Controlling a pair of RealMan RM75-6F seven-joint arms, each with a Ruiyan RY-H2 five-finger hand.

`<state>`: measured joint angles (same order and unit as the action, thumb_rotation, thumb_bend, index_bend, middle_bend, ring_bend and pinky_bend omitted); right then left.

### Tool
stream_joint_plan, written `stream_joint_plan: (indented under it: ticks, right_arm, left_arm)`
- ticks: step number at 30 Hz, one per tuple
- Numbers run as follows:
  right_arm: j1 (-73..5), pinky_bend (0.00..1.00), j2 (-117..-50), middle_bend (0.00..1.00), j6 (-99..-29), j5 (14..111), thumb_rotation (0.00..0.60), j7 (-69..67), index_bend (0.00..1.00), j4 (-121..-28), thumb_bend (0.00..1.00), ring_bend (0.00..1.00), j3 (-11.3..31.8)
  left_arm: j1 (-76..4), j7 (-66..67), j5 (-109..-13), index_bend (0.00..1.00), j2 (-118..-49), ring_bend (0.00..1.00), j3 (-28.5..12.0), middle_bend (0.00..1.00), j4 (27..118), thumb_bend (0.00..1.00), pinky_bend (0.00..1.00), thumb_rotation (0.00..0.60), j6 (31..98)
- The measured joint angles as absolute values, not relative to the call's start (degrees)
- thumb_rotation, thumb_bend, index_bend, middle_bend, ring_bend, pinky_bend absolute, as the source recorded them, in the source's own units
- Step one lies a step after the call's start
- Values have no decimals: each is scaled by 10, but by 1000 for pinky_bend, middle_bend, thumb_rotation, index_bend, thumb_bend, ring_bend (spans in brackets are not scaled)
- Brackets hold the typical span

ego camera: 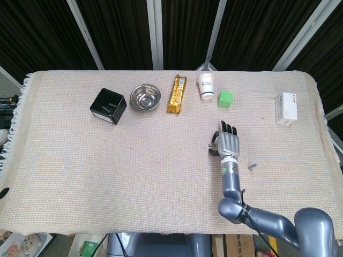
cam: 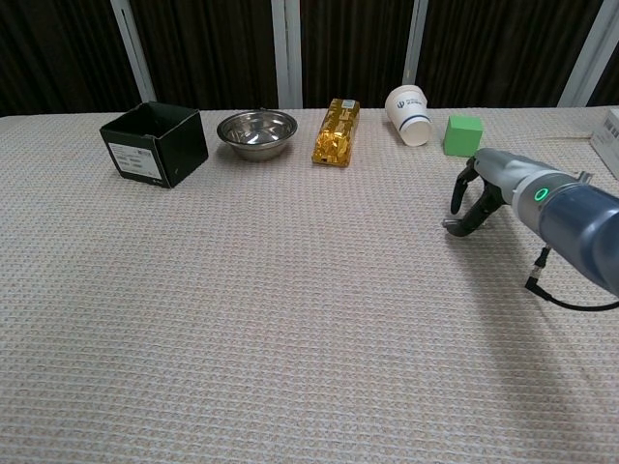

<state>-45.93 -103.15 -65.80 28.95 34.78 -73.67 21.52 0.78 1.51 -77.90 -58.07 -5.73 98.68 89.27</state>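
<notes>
right hand: hovers low over the table at about 2 o'clock from the table's middle in the head view; palm down, fingers curled downward and apart, holding nothing, as the chest view shows
left hand: not seen in either view
green cube: at 12 o'clock from the right hand, apart from the fingertips; stands on the cloth just beside the paper cup; in the chest view it sits behind the hand
paper cup: white with a dark band, at 10 o'clock from the green cube, near it but not touching; in the chest view it looks tilted, mouth toward the upper left
gold packet: long shiny wrapper lying flat, lengthwise away from the robot, at 9 o'clock from the paper cup
steel bowl: upright, at 9 o'clock from the gold packet, just beside it
black box: open-topped, at 9 o'clock from the steel bowl, near it
white carton: near the table's right edge, at 2 o'clock from the right hand, well apart
small dark piece: lies on the cloth at 4 o'clock from the right hand, beside the forearm; too small to tell what it is
table cover: woven beige cloth over the whole top
</notes>
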Motion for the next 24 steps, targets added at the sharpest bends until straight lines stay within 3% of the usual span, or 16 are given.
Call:
stream_joint_plan:
  ticks: [24]
  right_arm:
    - [-460,0,-1046,0,-644,293,600,349,571,-715,366,0,224]
  left_arm:
    - [6,18,-779,120,-581,9,-57,108,987,42,9,600,890]
